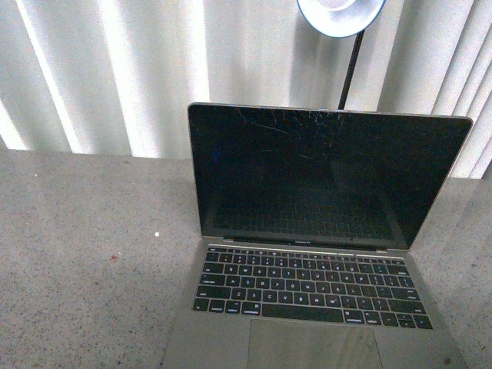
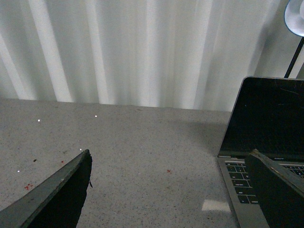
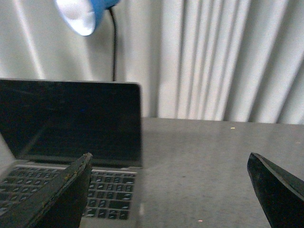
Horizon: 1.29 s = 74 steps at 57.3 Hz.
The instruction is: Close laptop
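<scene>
Evidently left claw (image 2: pixel 168 153) and right claw (image 3: pixel 169 156) flank the laptop (image 1: pixel 323 231).

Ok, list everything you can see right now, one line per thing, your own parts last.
laptop: one, grey with black keys and a scratched black screen, open on the table, right of centre in the front view
lamp: one, blue shade with white inside, black stem, behind the laptop
table: one, speckled grey, under the laptop
curtain: one, white and pleated, behind the table
left gripper: one, dark, open and empty, by the laptop's left side
right gripper: one, dark, open and empty, by the laptop's right side
</scene>
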{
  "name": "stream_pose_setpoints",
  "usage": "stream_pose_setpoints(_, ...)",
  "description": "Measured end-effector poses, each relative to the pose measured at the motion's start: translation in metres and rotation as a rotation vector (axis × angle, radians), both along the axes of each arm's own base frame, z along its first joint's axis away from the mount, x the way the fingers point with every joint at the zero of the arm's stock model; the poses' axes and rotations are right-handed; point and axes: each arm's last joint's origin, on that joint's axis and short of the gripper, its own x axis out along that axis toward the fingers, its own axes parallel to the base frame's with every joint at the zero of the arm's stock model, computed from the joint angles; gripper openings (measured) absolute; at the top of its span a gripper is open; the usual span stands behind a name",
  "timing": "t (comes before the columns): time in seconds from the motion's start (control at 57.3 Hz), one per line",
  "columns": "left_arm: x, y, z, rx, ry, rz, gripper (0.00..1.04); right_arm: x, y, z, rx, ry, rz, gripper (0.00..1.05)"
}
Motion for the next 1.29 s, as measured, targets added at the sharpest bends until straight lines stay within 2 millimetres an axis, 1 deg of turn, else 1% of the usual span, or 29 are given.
stream_pose_setpoints(0.017, 0.001, 0.000, -0.001, -0.011, 0.027, 0.025, 0.98, 0.000, 0.000, 0.003, -0.017, -0.035, -0.069, 0.97)
stream_pose_setpoints(0.052, 0.001, 0.000, -0.004, -0.023, 0.205, 0.189, 0.98, 0.000, -0.001, 0.011, -0.019, -0.104, -0.199, 0.97)
stream_pose_setpoints(0.07, 0.002, 0.000, -0.005, -0.013, 0.264, 0.249, 0.98, 0.000, -0.001, 0.013, -0.016, -0.122, -0.236, 0.97)
stream_pose_setpoints(0.105, 0.002, 0.002, -0.006, 0.007, 0.318, 0.320, 0.98, 0.000, -0.002, 0.015, -0.014, -0.145, -0.270, 0.97)
stream_pose_setpoints(0.14, 0.003, 0.003, -0.008, 0.011, 0.351, 0.348, 0.98, 0.001, -0.004, 0.018, -0.016, -0.167, -0.287, 0.97)
stream_pose_setpoints(0.192, 0.004, 0.005, -0.008, 0.001, 0.350, 0.361, 0.98, 0.004, -0.007, 0.018, -0.024, -0.170, -0.284, 0.97)
stream_pose_setpoints(0.279, 0.009, 0.012, 0.002, -0.038, 0.290, 0.360, 0.98, 0.013, -0.015, 0.020, -0.042, -0.179, -0.266, 0.97)
stream_pose_setpoints(0.384, 0.022, 0.018, 0.006, -0.063, 0.252, 0.316, 0.98, 0.024, -0.026, 0.020, -0.051, -0.181, -0.247, 0.97)
stream_pose_setpoints(0.437, 0.031, 0.020, 0.009, -0.067, 0.233, 0.280, 0.98, 0.033, -0.033, 0.017, -0.058, -0.167, -0.229, 0.97)
stream_pose_setpoints(0.524, 0.052, 0.020, 0.020, -0.061, 0.179, 0.183, 0.98, 0.052, -0.046, 0.020, -0.070, -0.143, -0.198, 0.97)
stream_pose_setpoints(0.576, 0.070, 0.020, 0.030, -0.051, 0.144, 0.111, 0.98, 0.072, -0.056, 0.025, -0.072, -0.117, -0.164, 0.97)
stream_pose_setpoints(0.594, 0.074, 0.019, 0.031, -0.049, 0.140, 0.089, 0.98, 0.079, -0.060, 0.027, -0.070, -0.101, -0.152, 0.97)
stream_pose_setpoints(0.611, 0.080, 0.019, 0.034, -0.039, 0.131, 0.060, 0.98, 0.083, -0.062, 0.027, -0.069, -0.094, -0.147, 0.97)
stream_pose_setpoints(0.646, 0.095, 0.018, 0.039, -0.017, 0.126, 0.017, 0.98, 0.098, -0.069, 0.030, -0.065, -0.062, -0.124, 0.97)
stream_pose_setpoints(0.664, 0.098, 0.017, 0.039, -0.012, 0.127, 0.009, 0.98, 0.105, -0.073, 0.032, -0.063, -0.048, -0.115, 0.97)
stream_pose_setpoints(0.681, 0.105, 0.017, 0.041, -0.008, 0.133, -0.014, 0.98, 0.109, -0.075, 0.032, -0.062, -0.042, -0.114, 0.97)
stream_pose_setpoints(0.733, 0.128, 0.015, 0.045, 0.020, 0.155, -0.067, 0.98, 0.130, -0.086, 0.038, -0.067, -0.008, -0.087, 0.97)
stream_pose_setpoints(0.751, 0.131, 0.015, 0.046, 0.026, 0.160, -0.075, 0.98, 0.137, -0.089, 0.040, -0.068, 0.004, -0.076, 0.97)
stream_pose_setpoints(0.768, 0.138, 0.014, 0.046, 0.042, 0.172, -0.093, 0.98, 0.141, -0.090, 0.041, -0.069, 0.010, -0.069, 0.97)
stream_pose_setpoints(0.873, 0.175, 0.009, 0.053, 0.120, 0.228, -0.188, 0.98, 0.172, -0.104, 0.060, -0.118, 0.028, -0.010, 0.97)
stream_pose_setpoints(0.891, 0.178, 0.009, 0.054, 0.124, 0.233, -0.196, 0.98, 0.177, -0.106, 0.064, -0.136, 0.030, 0.002, 0.97)
stream_pose_setpoints(0.943, 0.195, 0.006, 0.060, 0.174, 0.247, -0.231, 0.98, 0.189, -0.110, 0.074, -0.177, 0.026, 0.022, 0.97)
stream_pose_setpoints(1.013, 0.211, 0.004, 0.067, 0.219, 0.258, -0.261, 0.98, 0.201, -0.113, 0.087, -0.234, 0.024, 0.072, 0.97)
stream_pose_setpoints(1.1, 0.235, 0.002, 0.076, 0.284, 0.274, -0.295, 0.98, 0.215, -0.117, 0.100, -0.308, 0.029, 0.144, 0.97)
stream_pose_setpoints(1.205, 0.261, 0.000, 0.083, 0.374, 0.313, -0.335, 0.98, 0.228, -0.122, 0.105, -0.395, 0.042, 0.218, 0.97)
stream_pose_setpoints(1.292, 0.279, -0.005, 0.090, 0.457, 0.327, -0.361, 0.98, 0.238, -0.125, 0.102, -0.483, 0.069, 0.291, 0.97)
